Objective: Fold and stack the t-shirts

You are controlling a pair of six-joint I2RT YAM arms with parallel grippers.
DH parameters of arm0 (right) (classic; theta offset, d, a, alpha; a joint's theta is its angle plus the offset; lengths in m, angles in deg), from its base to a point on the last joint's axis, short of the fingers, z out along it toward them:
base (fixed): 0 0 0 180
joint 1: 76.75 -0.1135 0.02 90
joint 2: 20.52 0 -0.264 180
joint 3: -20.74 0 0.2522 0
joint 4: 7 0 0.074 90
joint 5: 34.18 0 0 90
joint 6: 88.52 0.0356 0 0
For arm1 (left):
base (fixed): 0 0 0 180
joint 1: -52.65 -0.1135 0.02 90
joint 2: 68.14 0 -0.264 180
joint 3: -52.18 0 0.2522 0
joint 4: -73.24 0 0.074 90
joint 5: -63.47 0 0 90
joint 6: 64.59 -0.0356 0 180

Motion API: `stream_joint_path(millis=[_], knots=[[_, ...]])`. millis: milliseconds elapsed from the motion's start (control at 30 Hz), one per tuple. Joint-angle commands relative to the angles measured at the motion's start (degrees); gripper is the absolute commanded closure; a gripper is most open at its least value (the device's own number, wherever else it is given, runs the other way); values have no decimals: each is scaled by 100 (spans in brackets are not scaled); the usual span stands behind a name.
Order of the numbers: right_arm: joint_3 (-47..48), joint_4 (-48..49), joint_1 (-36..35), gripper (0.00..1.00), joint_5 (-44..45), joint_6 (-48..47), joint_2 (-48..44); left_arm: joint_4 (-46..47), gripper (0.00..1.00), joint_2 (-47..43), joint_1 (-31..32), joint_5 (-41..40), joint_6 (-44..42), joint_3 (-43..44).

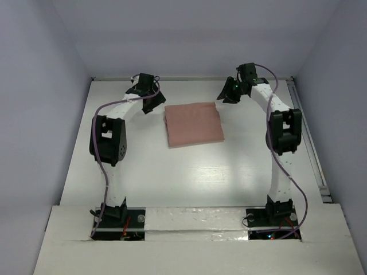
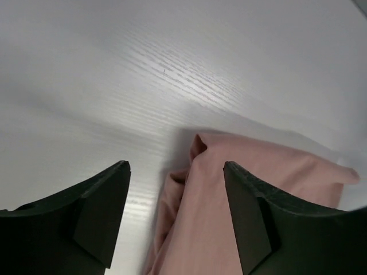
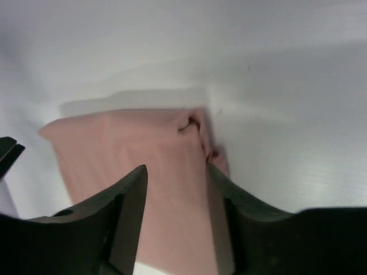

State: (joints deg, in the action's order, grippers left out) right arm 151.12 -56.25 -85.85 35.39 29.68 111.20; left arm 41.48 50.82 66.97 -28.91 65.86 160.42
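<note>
The shirt (image 1: pixel 194 124) lies folded on the surface (image 1: pixel 189 177). At its far corners your left tool (image 2: pixel 176 166) and right tool (image 3: pixel 178 169) hang wide, holding nothing. Lift straight up, because a dragged finger could snag the fold open.

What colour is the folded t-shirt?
The t-shirt is plain dusty pink; top external view shows it best.

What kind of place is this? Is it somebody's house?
Probably a robot lab, not a house: a left arm and right arm bolted to a white table, plain walls boxing it in, one folded t-shirt.
</note>
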Motion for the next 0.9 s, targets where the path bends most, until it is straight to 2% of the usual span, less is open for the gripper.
stream_joint_path(millis=[0,33,100,133,167,200,233,267,300,367,500,633,767,867], knots=[[-1340,934,-231,62,-110,-17,-1278,506,36,-1179,-18,-160,68,-437],[-1639,1060,-311,88,-198,-8,-1602,586,39,-1295,69,-71,95,-752],[-2411,1306,-443,98,-356,-8,-1772,892,45,-1497,567,122,113,-1140],[-2651,1386,-495,100,-400,70,-1851,973,48,-1637,780,149,104,-1534],[-2888,1456,-496,100,-418,141,-1887,1052,66,-1691,974,158,121,-1746],[-3395,1683,-496,100,-471,237,-1922,1279,74,-1744,1271,210,208,-1983],[-3609,1763,-496,100,-480,255,-1948,1368,76,-1762,1379,402,270,-2212],[-3802,1877,-496,100,-436,264,-2027,1456,86,-1771,1449,448,340,-2658],[-4013,1957,-496,100,-462,264,-2071,1596,91,-1797,1502,500,393,-2897],[-4515,2028,-496,100,-349,264,-2141,1685,96,-1876,1503,440,525,-3537],[-5139,2256,-496,100,-129,361,-2115,1923,99,-2148,1503,343,543,-4358],[-5869,2441,-496,100,-181,563,-2738,1765,100,-2508,1503,81,368,-4675],[-5748,2055,-496,100,-58,405,-3372,1300,100,-3035,1503,-9,34,-4308],[-4949,1975,-496,100,-269,414,-3057,1018,99,-3002,1503,-18,-221,-3543]])
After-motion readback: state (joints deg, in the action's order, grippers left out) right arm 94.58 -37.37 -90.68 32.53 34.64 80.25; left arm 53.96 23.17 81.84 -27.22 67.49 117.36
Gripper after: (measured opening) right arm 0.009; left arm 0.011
